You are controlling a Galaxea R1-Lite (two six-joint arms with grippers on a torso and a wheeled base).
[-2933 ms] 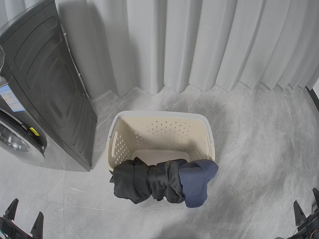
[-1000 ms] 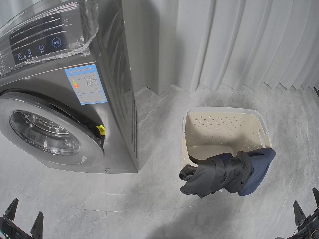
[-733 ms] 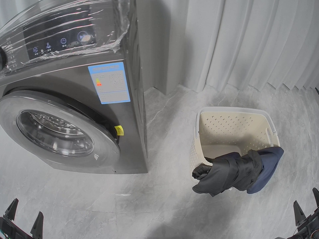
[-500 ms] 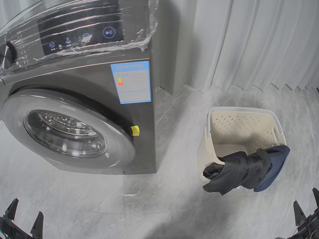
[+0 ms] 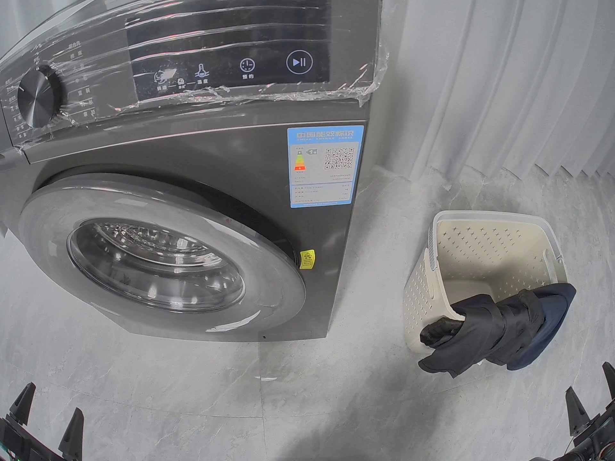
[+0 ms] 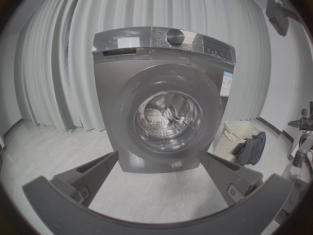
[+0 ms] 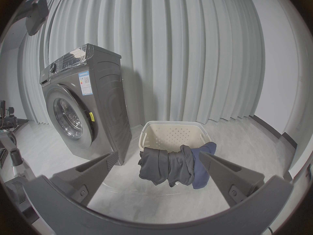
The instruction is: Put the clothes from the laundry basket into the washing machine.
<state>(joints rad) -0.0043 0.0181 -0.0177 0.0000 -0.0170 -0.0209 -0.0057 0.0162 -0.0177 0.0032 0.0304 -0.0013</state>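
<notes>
1. The head view has moved left since the earlier frames. The washing machine (image 5: 192, 180), at first only an edge on the left, now spreads its front across the left and middle. The laundry basket (image 5: 493, 216), once central, now sits at the right. This is the whole robot moving left; neither thing has moved on the floor (image 5: 320, 392).
2. The machine's round glass door (image 5: 160, 264) is shut. Clear film wraps the control panel (image 5: 230, 52), with a dial (image 5: 37, 97) at its left end, and a blue-edged sticker (image 5: 325, 166) sits on the front near the right edge.
3. The cream basket stands on the floor just right of the machine, apart from it, with a white curtain (image 5: 500, 65) behind.
4. The clothes hang over the basket's near rim as before: a black garment (image 5: 474, 340) to the left and a navy garment (image 5: 554, 318) touching it on the right.
5. The left pincer (image 5: 52, 399) stays low at the near left, spread wide and holding nothing, facing the door.
6. The right pincer (image 5: 589, 379) stays low at the near right, also spread wide and holding nothing, well short of the clothes.
</notes>
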